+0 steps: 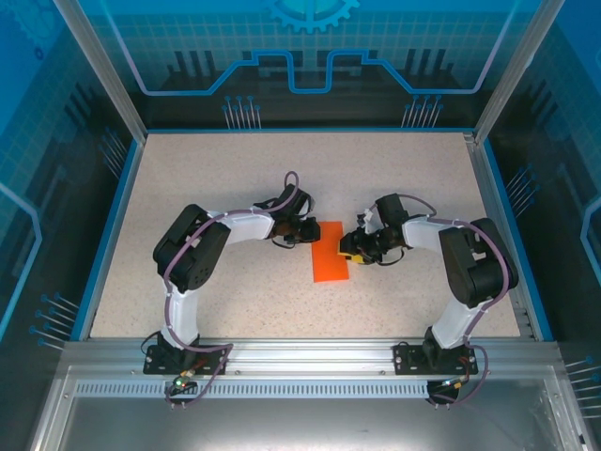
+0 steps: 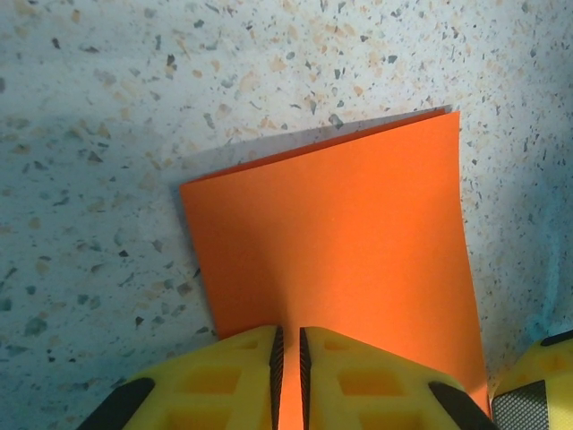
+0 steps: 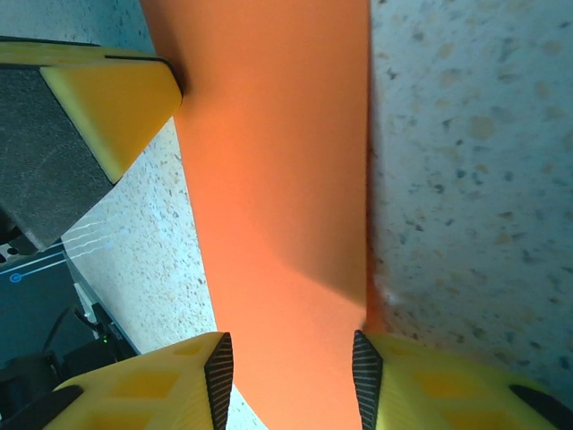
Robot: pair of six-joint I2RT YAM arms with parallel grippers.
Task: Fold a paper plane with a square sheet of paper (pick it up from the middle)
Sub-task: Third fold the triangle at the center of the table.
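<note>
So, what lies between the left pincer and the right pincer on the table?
The folded orange paper lies between the left pincer and the right pincer. The top view shows this, with one pincer at each side of the paper.

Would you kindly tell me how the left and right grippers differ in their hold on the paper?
The left gripper is pinched shut on the orange paper at its edge; the right gripper stands open, the paper running between its jaws. The left gripper reaches in from the paper's left, the right gripper from its right. Both have yellow fingers.
</note>
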